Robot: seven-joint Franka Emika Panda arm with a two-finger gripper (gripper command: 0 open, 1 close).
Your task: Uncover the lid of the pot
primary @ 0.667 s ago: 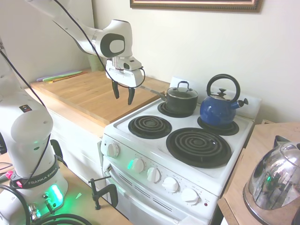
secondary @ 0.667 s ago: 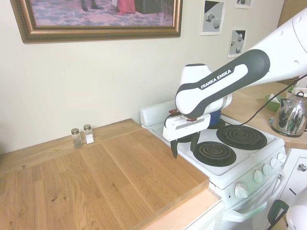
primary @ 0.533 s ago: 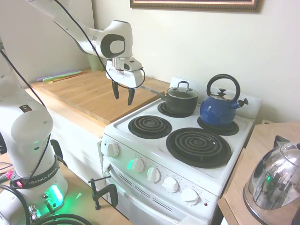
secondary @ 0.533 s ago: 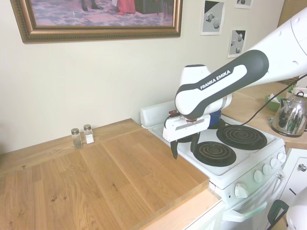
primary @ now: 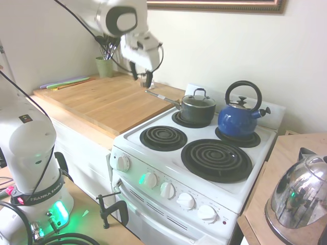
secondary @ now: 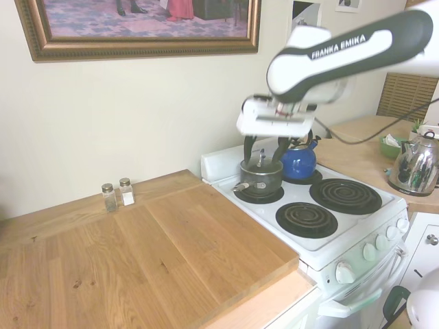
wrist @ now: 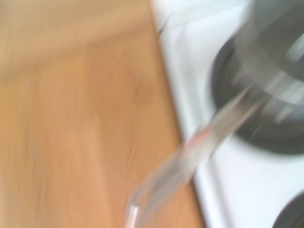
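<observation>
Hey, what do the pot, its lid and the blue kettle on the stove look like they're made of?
The pot: dark grey, matte metal by the look, with a bright silvery handle. The lid: apparently glass, with a shiny metal rim and loop handle. The blue kettle: glossy blue, probably enamelled metal given its sharp highlights, with a black loop handle, material unclear.

Both exterior views are evenly and brightly lit by soft daylight, and only faint shadows are cast on the wooden counter (secondary: 137, 253). The first exterior view looks slightly washed out. Bright glare is reflected on the steel kettle (primary: 299, 196), and a green glow is seen near the stove (primary: 168, 168) knobs. The wrist view is heavily smeared by motion blur; the pot (wrist: 275, 71) and its handle (wrist: 190, 156) are rendered as streaks.
</observation>
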